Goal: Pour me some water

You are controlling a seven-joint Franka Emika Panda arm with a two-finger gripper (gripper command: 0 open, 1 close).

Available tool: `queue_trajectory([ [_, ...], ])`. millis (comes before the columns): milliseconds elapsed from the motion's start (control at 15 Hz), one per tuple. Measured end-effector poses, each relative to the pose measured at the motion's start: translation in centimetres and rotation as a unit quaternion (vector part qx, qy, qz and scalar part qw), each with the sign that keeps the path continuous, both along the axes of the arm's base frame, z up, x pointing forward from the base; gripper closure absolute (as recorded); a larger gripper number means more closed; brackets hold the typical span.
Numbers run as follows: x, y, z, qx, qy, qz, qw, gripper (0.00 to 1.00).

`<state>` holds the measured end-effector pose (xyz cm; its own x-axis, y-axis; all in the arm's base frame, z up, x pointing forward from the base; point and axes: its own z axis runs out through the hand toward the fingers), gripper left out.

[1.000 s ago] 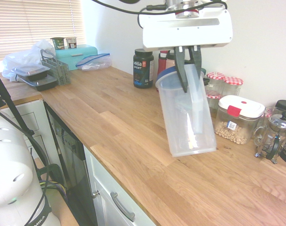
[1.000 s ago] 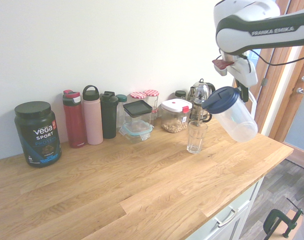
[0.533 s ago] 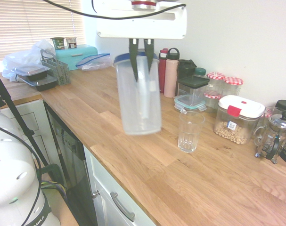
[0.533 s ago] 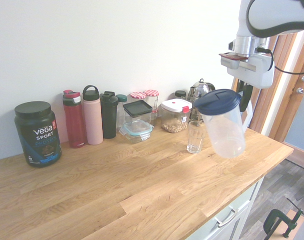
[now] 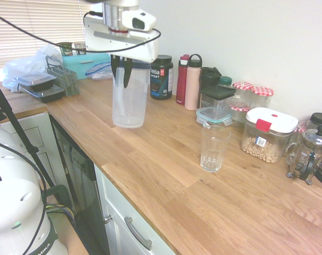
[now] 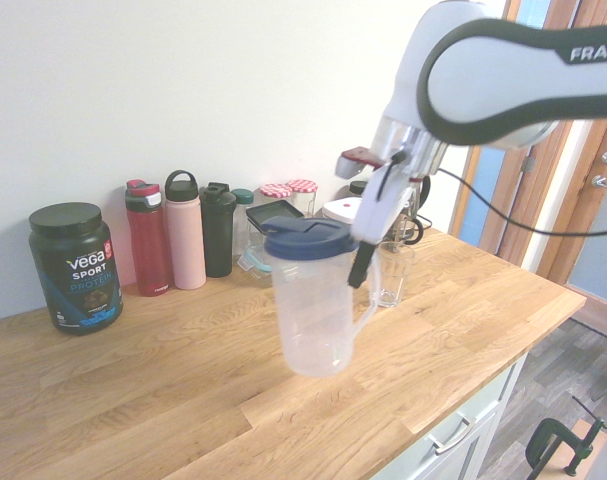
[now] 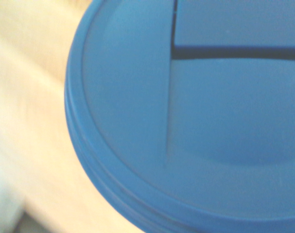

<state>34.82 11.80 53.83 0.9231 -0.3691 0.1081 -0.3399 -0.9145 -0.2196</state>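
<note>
The gripper [image 5: 122,71] pinches the jug [image 5: 129,95] by its handle, upright above the counter [image 5: 166,159], well apart from the glass [image 5: 214,147]; pouring looks finished, setting down remains

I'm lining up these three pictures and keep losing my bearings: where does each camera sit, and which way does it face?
First exterior view: beside the arm's white base, looking along the wooden worktop; gripper shows, holding the translucent plastic jug with dark blue lid.
Second exterior view: off the worktop's front edge, facing the wall; the arm enters from the right.
Wrist view: looks down on the jug's lid; no robot part shows.
Both exterior views share the ribbed clear drinking glass.
</note>
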Motion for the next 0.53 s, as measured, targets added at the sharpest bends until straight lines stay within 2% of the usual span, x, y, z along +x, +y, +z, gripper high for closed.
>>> queue_trajectory([
  [267, 3.0, 3.3, -4.2, 0.017, -0.07, -0.102, 0.992, 1.0],
  [533, 4.5, 6.5, -6.3, 0.012, -0.134, -0.191, 0.972, 1.0],
])
